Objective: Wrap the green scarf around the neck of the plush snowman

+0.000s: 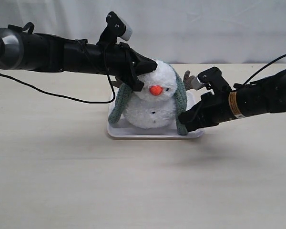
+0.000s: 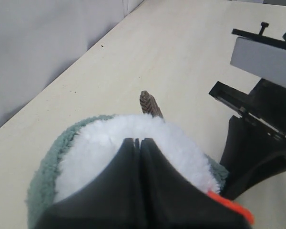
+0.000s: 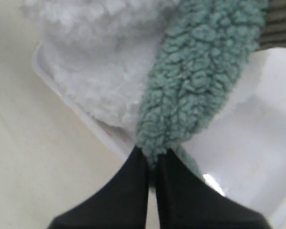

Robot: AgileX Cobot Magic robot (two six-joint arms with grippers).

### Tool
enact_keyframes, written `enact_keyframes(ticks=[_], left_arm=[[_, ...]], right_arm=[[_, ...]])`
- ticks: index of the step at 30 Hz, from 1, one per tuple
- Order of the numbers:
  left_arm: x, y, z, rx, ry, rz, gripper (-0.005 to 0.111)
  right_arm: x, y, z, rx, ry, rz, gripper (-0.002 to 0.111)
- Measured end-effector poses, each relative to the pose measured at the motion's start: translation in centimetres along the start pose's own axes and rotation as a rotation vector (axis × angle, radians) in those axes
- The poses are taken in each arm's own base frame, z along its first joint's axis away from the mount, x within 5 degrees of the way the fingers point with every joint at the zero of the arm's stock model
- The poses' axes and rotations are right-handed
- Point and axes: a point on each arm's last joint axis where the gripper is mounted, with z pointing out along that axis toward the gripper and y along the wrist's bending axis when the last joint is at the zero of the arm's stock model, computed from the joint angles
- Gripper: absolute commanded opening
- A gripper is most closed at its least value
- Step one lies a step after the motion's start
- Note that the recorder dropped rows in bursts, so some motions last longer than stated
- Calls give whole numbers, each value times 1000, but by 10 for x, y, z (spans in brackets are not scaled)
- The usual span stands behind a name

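The plush snowman (image 1: 155, 107) stands on a white tray (image 1: 133, 134) at the table's middle, orange nose toward the camera. The green scarf (image 1: 119, 102) runs behind its head and hangs down both sides. My left gripper (image 1: 150, 67) is shut and empty, its tips on top of the white head (image 2: 95, 152), with the scarf (image 2: 52, 162) showing behind. My right gripper (image 1: 183, 119) sits low at the snowman's right side, shut on the scarf's hanging end (image 3: 200, 81), which is pinched between the jaws of the right gripper (image 3: 153, 157). The neck crease (image 1: 150, 99) is bare in front.
A brown twig arm (image 2: 150, 104) sticks out behind the head, with another (image 1: 187, 78) near the right wrist. The tray's rim (image 3: 86, 119) lies right beside the right fingers. The right arm (image 2: 262, 124) is close by the snowman. Pale tabletop (image 1: 143, 191) surrounds the tray.
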Motion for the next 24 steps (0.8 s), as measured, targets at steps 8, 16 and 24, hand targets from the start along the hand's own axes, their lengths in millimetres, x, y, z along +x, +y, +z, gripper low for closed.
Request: enact_keyframes(ticks=[8, 16, 24], left_arm=[[0, 0, 0, 0, 0, 0, 0], [0, 0, 0, 0, 0, 0, 0], [0, 0, 0, -1, -1, -1, 0]], right_arm=[[1, 18, -1, -186, -26, 0, 4], [2, 19, 0, -202, -26, 5, 4], [7, 21, 9, -212, -4, 2, 4]])
